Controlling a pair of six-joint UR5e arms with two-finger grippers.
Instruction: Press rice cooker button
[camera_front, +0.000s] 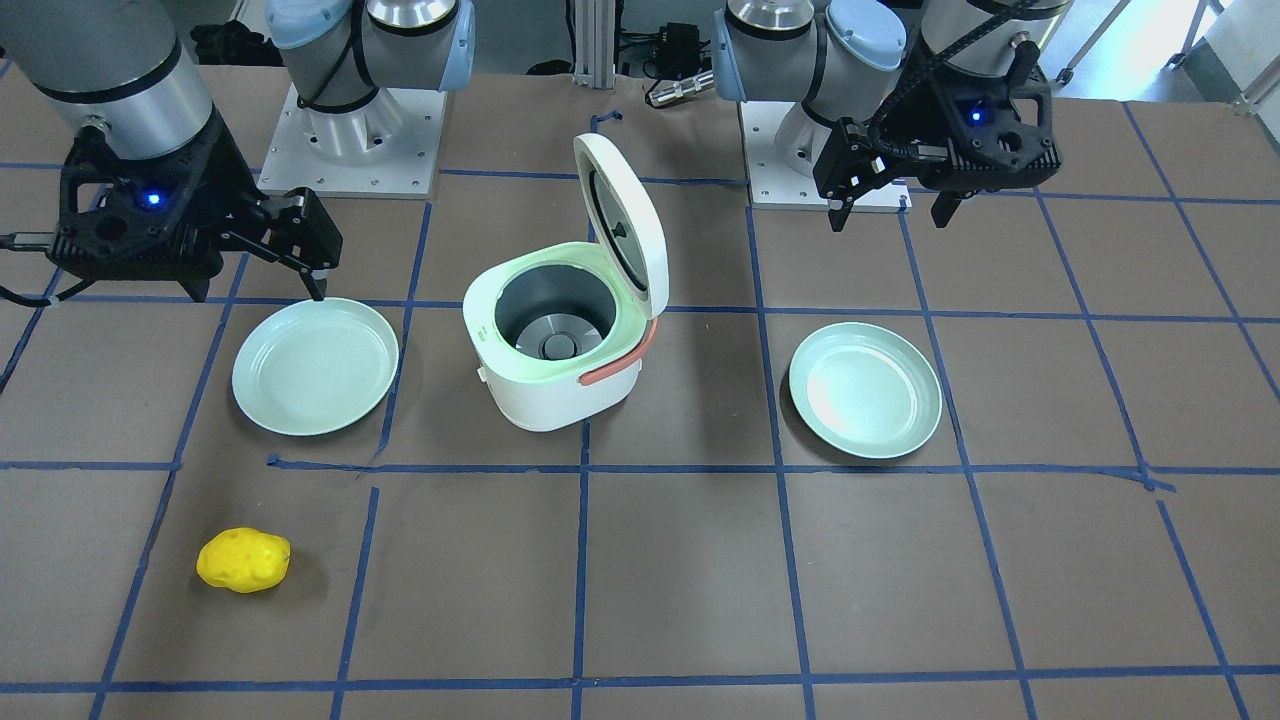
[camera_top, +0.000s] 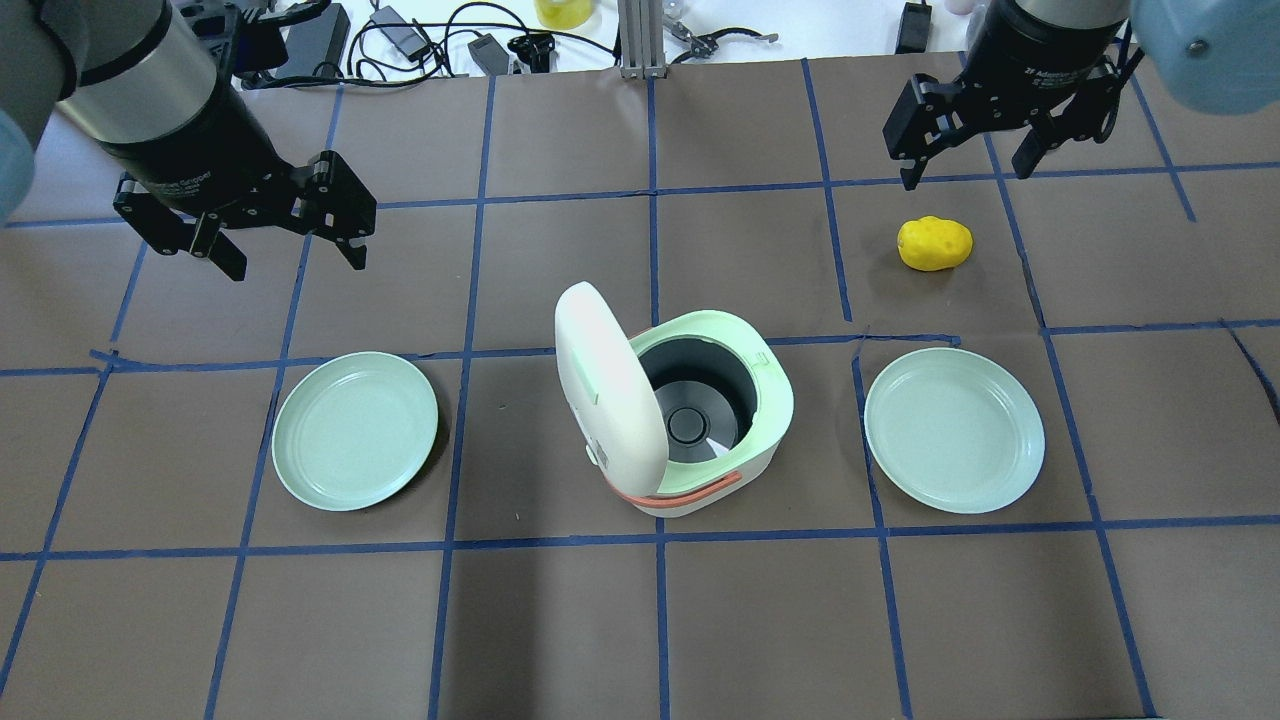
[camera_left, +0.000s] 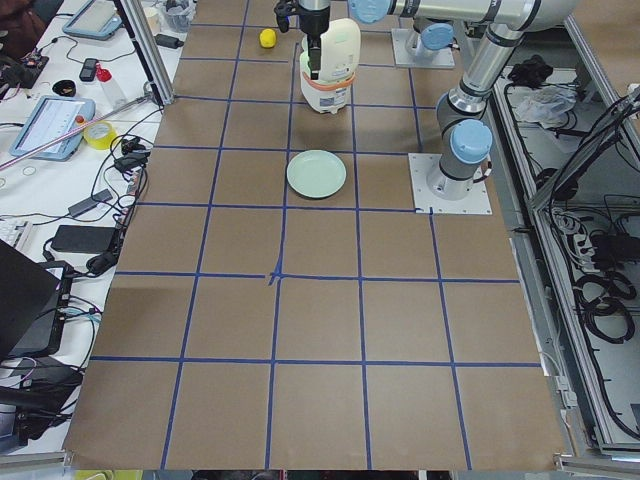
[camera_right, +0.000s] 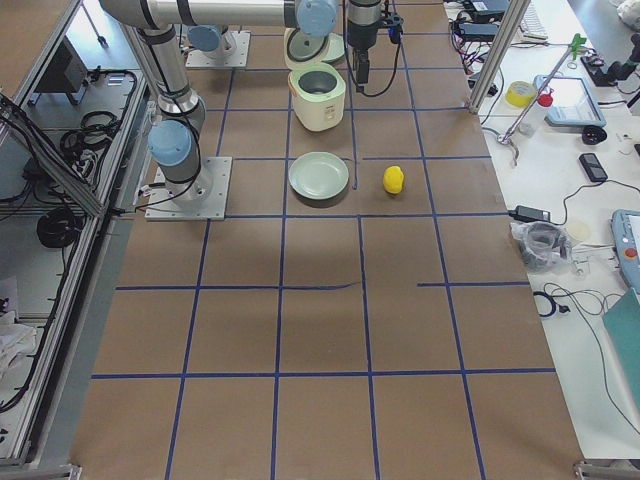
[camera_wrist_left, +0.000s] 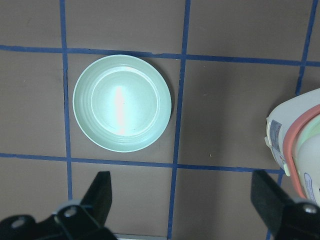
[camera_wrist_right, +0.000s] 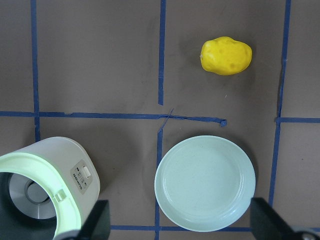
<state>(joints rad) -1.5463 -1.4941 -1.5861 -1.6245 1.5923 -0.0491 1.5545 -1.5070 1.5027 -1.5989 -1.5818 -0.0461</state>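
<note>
The white rice cooker stands mid-table with its lid swung open and its pot empty; it also shows in the front view. Its button panel is on the side wall, seen in the right wrist view. My left gripper is open and empty, hovering beyond the left plate, away from the cooker. My right gripper is open and empty, high above the table's far right, beyond the yellow object. Neither gripper touches the cooker.
One pale green plate lies left of the cooker, another to its right. A yellow potato-like object lies beyond the right plate. Blue tape lines grid the brown table. Cables and tools lie past the far edge.
</note>
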